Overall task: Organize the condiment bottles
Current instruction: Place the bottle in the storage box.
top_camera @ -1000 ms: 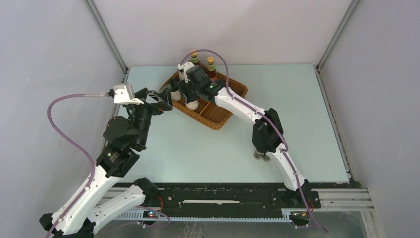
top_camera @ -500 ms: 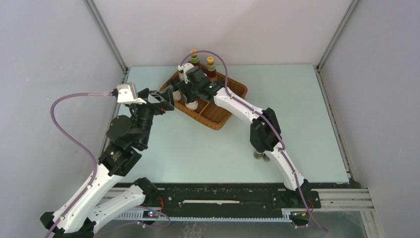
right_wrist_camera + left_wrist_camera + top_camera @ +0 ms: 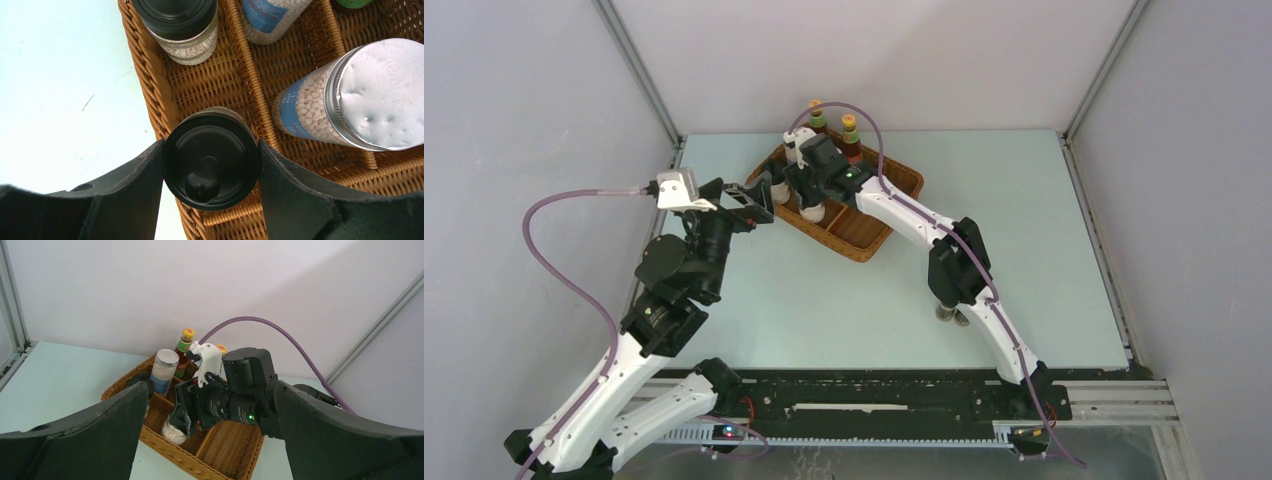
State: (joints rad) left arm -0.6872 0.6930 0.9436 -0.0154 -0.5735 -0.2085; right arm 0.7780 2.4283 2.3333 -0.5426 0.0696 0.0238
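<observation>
My right gripper [image 3: 210,172] is shut on a black-capped shaker [image 3: 211,167], one finger on each side of its cap. The shaker is over the outer compartment of the wicker tray [image 3: 150,85]; whether its base rests there I cannot tell. A second black-capped shaker [image 3: 177,25] stands further along the same side. Two blue-labelled jars [image 3: 360,95] [image 3: 272,17] stand across the divider. Two slim sauce bottles [image 3: 817,115] [image 3: 850,135] stand at the tray's far end. My left gripper [image 3: 210,440] is open and holds nothing, just left of the tray [image 3: 869,228].
Two small dark vials [image 3: 952,315] stand on the table beside the right arm's elbow. The tray's near-right compartment [image 3: 232,442] holds nothing. A purple cable [image 3: 864,110] arcs over the tray. Frame posts stand at the table's back corners.
The left arm has shifted very slightly. The right gripper and its shaker have stayed in place.
</observation>
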